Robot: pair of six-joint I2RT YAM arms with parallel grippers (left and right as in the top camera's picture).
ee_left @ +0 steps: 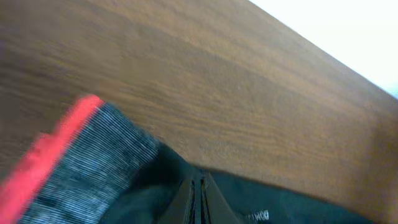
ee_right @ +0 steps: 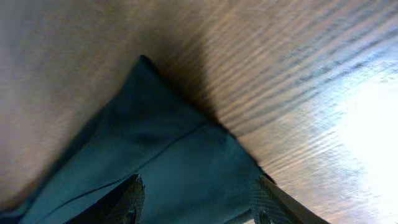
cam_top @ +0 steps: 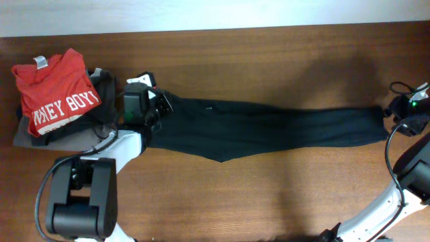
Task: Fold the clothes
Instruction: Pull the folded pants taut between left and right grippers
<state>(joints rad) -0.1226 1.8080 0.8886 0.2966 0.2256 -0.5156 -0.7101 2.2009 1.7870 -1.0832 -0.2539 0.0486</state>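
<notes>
The long black trousers [cam_top: 269, 128] lie stretched flat across the table, waist at the left and leg ends at the right. My left gripper [cam_top: 156, 107] is at the waist. In the left wrist view its fingers [ee_left: 198, 190] are pressed together on the black fabric [ee_left: 298, 208], next to the grey-red stripe band [ee_left: 81, 162] and a small white logo [ee_left: 258, 216]. My right gripper [cam_top: 393, 111] is at the leg ends. In the right wrist view its fingers [ee_right: 199, 186] are apart, low over the trouser leg hem [ee_right: 161, 143].
A red T-shirt [cam_top: 57, 91] with white lettering lies on a grey folded garment [cam_top: 27, 134] at the far left, just beside the left gripper. The wooden table [cam_top: 269, 195] runs to a pale wall at the back. Arm bases stand at the front left and right.
</notes>
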